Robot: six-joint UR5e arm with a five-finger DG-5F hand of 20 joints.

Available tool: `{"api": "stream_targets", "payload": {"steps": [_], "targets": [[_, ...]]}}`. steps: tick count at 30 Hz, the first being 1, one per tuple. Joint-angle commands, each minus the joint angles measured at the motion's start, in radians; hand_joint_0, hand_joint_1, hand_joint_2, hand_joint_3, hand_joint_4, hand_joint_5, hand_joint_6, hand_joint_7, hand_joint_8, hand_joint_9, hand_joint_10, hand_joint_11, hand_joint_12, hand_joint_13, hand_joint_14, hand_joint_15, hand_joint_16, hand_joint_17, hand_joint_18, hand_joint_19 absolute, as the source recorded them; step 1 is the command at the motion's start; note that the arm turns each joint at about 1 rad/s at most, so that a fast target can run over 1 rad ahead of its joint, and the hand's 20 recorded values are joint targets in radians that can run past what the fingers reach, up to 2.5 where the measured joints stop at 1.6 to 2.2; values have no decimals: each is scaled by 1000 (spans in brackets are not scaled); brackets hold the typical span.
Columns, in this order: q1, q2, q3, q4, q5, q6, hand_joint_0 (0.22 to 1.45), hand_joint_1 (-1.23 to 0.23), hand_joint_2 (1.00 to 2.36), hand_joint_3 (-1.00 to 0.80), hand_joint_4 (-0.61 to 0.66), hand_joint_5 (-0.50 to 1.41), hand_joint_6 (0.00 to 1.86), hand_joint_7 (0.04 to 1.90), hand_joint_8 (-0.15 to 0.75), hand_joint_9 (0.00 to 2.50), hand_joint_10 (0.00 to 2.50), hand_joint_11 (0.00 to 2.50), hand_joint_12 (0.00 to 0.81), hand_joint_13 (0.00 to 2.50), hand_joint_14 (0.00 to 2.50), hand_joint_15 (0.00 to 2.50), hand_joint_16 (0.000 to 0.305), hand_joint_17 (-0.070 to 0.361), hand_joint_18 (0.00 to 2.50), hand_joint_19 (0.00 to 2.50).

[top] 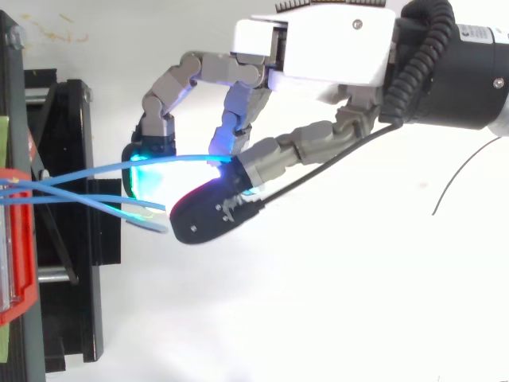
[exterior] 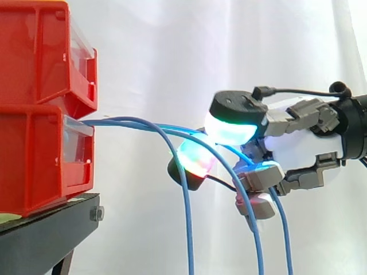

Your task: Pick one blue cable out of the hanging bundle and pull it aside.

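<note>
The hand (exterior: 298,143) is curled, two glowing pads (exterior: 232,129) pinched on one blue cable (top: 95,169). That cable runs almost level from the pinch back to the lower red bin (exterior: 40,166), its long axis in line with the arm. The other cables (exterior: 187,217) leave the same bin, arch just beside and under the fingers, and hang down. In the top view the held cable already lies apart from them, so the pull should probably go straight back, along that axis.
</note>
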Motion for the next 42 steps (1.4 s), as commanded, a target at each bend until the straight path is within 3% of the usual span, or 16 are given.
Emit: {"api": "stream_targets", "payload": {"steps": [1, 3, 7, 15, 17, 21, 23, 25, 32, 38, 42], "targets": [[0, 0, 0, 0, 0, 3, 526, -491, 1000, -500, -54, -173, 909, 790, 250, 1308, 7, 1481, 338, 1114, 26, 1069, 46, 103, 832, 886], [-2, -1, 0, -3, 0, 3, 549, -466, 1000, -500, -58, -173, 907, 797, 241, 1308, 8, 1481, 325, 1110, 25, 1082, 44, 100, 824, 893], [-6, -1, 0, -2, 6, 0, 580, -592, 1010, -371, -56, -183, 908, 812, 222, 1302, 8, 1489, 318, 1108, 26, 1084, 44, 99, 823, 902], [-9, -3, -1, -3, 106, 1, 603, -724, 1016, -283, -61, -194, 925, 790, 225, 1278, 6, 1486, 316, 1106, 26, 1078, 44, 98, 829, 893], [-9, -3, -1, -5, 115, 0, 607, -733, 1015, -288, -59, -194, 927, 790, 224, 1277, 6, 1494, 318, 1103, 26, 1076, 43, 98, 830, 891], [-9, -3, -4, -12, 118, 0, 611, -735, 1015, -293, -64, -194, 929, 783, 227, 1281, 5, 1492, 315, 1106, 26, 1076, 43, 97, 835, 884], [-6, -3, -40, -3, 115, 1, 613, -737, 1015, -294, -69, -194, 929, 784, 221, 1283, 6, 1495, 312, 1106, 26, 1081, 43, 97, 836, 891], [-5, -3, -47, 3, 114, 1, 613, -737, 1015, -291, -65, -194, 929, 782, 221, 1284, 6, 1479, 316, 1106, 26, 1079, 43, 96, 835, 883], [2, -3, -127, 146, 123, -5, 616, -736, 1015, -298, -71, -193, 930, 779, 221, 1285, 5, 1497, 317, 1110, 26, 1080, 43, 96, 839, 892], [3, -3, -121, 167, 124, -36, 610, -734, 1012, -339, -51, -192, 928, 762, 225, 1287, 8, 1486, 313, 1104, 27, 1084, 43, 96, 837, 891], [5, -3, -90, 149, 124, -37, 579, -714, 1006, -421, -42, -191, 927, 746, 231, 1287, 5, 1482, 317, 1105, 26, 1084, 43, 97, 837, 906]]}}
